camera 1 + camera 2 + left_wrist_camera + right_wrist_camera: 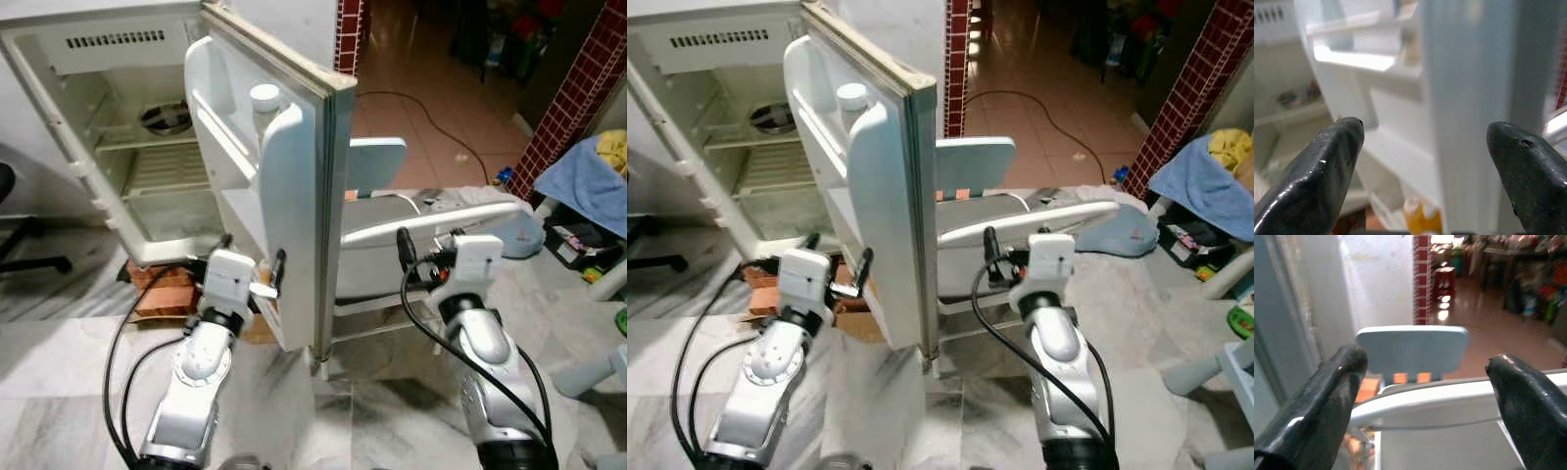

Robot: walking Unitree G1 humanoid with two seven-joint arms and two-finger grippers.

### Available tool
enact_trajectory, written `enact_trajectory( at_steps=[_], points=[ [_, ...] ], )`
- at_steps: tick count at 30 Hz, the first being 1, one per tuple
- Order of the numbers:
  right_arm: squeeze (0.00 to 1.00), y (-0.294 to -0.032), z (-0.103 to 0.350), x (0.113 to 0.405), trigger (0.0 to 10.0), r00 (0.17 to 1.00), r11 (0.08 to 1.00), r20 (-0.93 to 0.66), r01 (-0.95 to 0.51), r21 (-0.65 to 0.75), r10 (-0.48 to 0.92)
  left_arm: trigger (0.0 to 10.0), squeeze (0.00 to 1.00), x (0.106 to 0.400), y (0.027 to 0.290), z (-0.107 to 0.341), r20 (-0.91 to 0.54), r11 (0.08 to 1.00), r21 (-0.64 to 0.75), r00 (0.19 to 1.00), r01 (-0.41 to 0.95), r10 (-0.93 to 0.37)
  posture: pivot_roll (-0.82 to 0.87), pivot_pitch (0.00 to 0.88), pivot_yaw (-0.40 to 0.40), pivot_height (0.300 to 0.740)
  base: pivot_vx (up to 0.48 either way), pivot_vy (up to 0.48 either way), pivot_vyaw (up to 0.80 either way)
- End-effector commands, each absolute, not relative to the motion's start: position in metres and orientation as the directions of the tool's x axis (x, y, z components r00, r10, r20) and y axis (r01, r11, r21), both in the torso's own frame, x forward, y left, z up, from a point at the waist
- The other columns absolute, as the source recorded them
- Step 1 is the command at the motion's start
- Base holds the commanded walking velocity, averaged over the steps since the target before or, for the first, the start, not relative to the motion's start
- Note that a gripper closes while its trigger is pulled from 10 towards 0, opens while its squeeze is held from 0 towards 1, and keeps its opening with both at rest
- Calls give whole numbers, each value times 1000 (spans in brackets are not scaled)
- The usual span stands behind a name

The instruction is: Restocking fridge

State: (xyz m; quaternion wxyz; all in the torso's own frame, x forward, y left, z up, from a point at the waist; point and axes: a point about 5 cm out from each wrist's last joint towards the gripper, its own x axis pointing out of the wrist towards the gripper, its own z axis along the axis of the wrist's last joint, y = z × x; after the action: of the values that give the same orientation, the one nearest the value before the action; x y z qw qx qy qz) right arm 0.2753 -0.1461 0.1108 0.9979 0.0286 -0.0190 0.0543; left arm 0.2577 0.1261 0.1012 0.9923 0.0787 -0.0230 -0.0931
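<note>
1. The fridge (108,147), upper left of the head view, has a smooth, slightly yellowed white plastic lining; its door (294,196) is glossy and pale.
2. The metal bowl (165,118) on a shelf inside shines dully.
3. The left gripper (1422,161) has glossy black fingers (1317,171) with fine scuffs.
4. The arms (196,382) are brushed silver metal.
5. The floor (372,411) is polished grey-veined marble.
6. At right lies soft blue cloth (588,186).
7. Rough red brick (162,289) sits beneath the fridge.
</note>
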Motion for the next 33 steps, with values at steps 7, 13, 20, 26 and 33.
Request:
enact_trajectory(
  at_steps=[7,13,20,26,33],
  points=[
    [0,-144,113,274,10000,985,986,56,-163,24,162,10000,0,253,127,82,-125,982,75,978,175,-165,55,19,-2,740,0,0,211],
    [0,-144,115,279,10000,986,987,61,-156,35,154,10000,0,251,122,78,-171,970,83,962,229,-213,60,18,-4,740,0,0,738],
    [0,-151,120,289,10000,988,991,81,-133,24,131,10000,0,248,119,76,-207,963,74,948,260,-240,66,20,-9,740,0,0,515],
    [0,-153,121,293,10000,989,992,79,-128,19,126,10000,0,247,119,75,-219,961,74,944,268,-246,69,21,-10,740,0,0,0],
    [0,-148,130,306,10000,980,984,108,-171,46,166,10000,0,246,117,73,-245,954,74,932,291,-266,68,25,-1,740,0,0,0]
  ],
)
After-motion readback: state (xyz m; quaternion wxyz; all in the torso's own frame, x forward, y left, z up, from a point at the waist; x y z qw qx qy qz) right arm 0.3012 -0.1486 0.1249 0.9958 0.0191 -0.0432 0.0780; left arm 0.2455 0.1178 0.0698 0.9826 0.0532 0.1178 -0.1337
